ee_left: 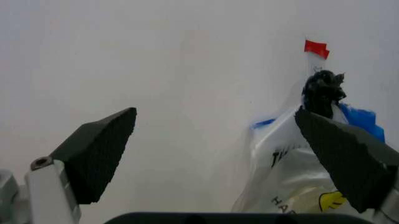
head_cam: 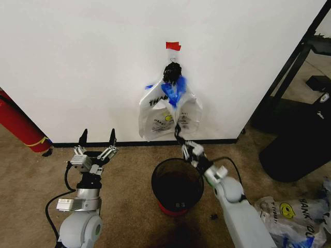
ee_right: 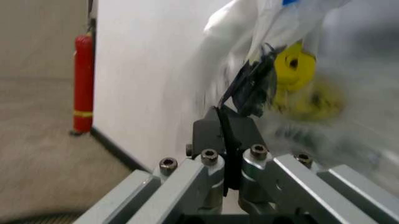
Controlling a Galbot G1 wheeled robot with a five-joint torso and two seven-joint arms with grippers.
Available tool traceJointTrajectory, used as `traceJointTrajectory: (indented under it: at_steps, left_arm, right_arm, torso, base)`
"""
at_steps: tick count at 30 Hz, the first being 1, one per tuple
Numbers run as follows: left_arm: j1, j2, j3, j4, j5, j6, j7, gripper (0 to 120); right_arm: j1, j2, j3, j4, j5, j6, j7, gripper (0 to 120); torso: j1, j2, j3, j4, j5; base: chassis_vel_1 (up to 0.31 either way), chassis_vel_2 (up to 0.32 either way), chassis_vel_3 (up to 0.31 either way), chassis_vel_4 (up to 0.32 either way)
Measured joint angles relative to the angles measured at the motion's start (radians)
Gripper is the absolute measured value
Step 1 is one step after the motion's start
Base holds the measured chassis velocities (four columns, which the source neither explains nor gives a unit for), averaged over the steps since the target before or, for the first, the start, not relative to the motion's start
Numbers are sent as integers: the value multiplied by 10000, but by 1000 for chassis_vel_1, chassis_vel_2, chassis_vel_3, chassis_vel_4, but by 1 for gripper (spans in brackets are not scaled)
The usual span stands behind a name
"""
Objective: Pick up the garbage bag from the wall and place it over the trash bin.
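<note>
Pick-up step in hand: right gripper clenched on the lower middle of the garbage bag hanging on the wall, trash bin at six o'clock below, left gripper spread empty at nine, next freeing the handles, I'd judge.

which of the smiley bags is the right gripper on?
The garbage bag hanging on the wall under the red tape; the right gripper pinches its lower part. The other bags lie on the floor.
</note>
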Motion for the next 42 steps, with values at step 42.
traceJointTrajectory:
  at_steps: [42]
  left_arm:
    - [-534, 1024, 837, 625, -311, -720, 1294, 100]
  right_arm:
    - [-2093, -466, 866, 1275, 519, 2066, -165, 22]
  torso:
    - [1, -2, 2, 0, -3]
  base:
    - [0, 0, 0, 0]
